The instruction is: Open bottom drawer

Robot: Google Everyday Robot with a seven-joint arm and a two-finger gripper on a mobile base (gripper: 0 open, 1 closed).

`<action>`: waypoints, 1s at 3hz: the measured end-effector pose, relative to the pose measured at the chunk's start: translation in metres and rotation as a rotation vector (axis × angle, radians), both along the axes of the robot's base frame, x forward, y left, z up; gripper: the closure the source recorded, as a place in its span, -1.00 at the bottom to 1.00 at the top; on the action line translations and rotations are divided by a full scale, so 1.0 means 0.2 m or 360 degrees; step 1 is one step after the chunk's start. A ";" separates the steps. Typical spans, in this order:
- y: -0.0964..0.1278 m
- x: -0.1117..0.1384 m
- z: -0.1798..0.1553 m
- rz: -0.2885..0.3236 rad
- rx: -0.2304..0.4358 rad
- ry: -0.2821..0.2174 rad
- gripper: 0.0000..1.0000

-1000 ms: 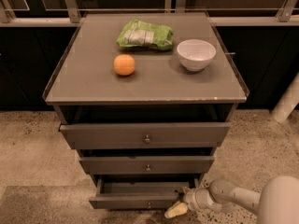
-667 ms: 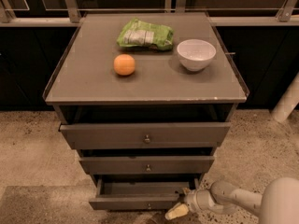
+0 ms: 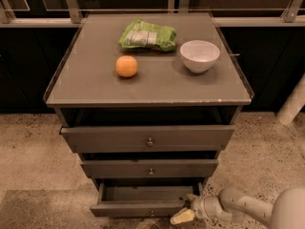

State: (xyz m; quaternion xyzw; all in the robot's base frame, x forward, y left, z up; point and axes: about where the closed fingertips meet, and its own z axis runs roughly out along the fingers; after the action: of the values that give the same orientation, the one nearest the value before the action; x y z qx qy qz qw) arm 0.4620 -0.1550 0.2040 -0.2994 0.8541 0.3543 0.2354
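The bottom drawer (image 3: 138,209) of the grey cabinet is pulled out, its dark inside showing; a small round knob (image 3: 151,213) sits on its front. My gripper (image 3: 185,211) is low at the drawer's right front corner, with one yellowish fingertip (image 3: 181,217) below the front edge and another near the drawer's right side. The arm reaches in from the lower right.
The middle drawer (image 3: 150,168) and top drawer (image 3: 148,138) stand slightly out above. On the cabinet top (image 3: 95,85) lie an orange (image 3: 127,66), a green snack bag (image 3: 147,35) and a white bowl (image 3: 200,55). A white post (image 3: 293,104) stands at the right. The floor is speckled.
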 end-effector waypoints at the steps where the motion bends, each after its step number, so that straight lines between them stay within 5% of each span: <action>1: 0.01 0.00 0.02 0.0000 0.0000 0.0000 -1.00; 3: -0.10 0.31 0.11 -0.0147 -0.0044 -0.0270 -1.00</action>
State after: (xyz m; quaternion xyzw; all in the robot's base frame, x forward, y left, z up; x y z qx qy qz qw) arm 0.5242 -0.1744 0.2265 -0.2918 0.8488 0.3045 0.3188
